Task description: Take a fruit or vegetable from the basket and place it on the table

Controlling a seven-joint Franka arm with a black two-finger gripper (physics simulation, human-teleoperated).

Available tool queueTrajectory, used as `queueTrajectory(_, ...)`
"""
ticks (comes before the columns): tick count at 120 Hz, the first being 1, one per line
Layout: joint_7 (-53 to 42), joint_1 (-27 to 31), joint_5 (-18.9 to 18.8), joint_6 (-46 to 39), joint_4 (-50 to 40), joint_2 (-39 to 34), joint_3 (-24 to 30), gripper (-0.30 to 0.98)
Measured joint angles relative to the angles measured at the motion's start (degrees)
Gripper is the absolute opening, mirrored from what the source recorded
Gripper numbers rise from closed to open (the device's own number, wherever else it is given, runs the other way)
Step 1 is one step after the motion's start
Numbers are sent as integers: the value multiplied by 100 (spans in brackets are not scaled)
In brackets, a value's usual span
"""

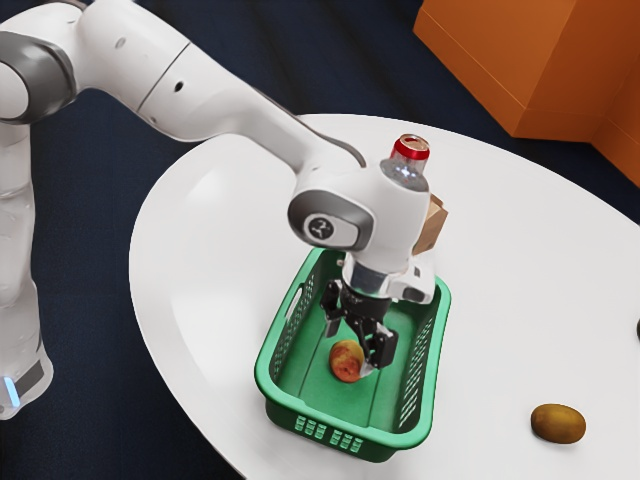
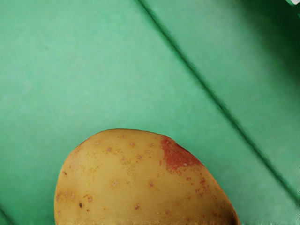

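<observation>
At the exterior view's left, the arm (image 1: 215, 88) stretched out over the round white surface (image 1: 195, 270), bent at the wrist so that the hand pointed steeply down into the green basket (image 1: 385, 448). The potato (image 1: 347, 361), yellowish with a red patch, lay on the basket floor, its long axis seemingly along the basket's length. The end effector (image 1: 350, 349) was just above it, fingers apart, one toward the exterior view's left and the other toward its right, nothing clamped. What mattered was that the potato lay just below and toward the basket's near end; a small shift that way and a short drop would probably set it between the fingers, across its narrower side. Farther right, behind the hand, were a red-topped can (image 1: 411, 148) and a brown box (image 1: 430, 225); a kiwi (image 1: 558, 423) lay on the surface, well apart from the basket.
</observation>
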State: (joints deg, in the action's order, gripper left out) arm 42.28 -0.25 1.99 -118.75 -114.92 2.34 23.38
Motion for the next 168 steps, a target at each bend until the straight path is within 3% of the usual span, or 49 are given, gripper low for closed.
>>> queueTrajectory(92, -56, 11, 12, -396, -259, 85, 0, 68)
queueTrajectory(122, -36, 10, -47, -441, -259, 91, -2, 43)
queueTrajectory(143, -38, 4, -284, -439, -253, 79, -1, 30)
queueTrajectory(150, -35, 9, -318, -431, -250, 76, 4, 21)
queueTrajectory(168, 15, 13, -407, -387, -247, 67, 5, 20)
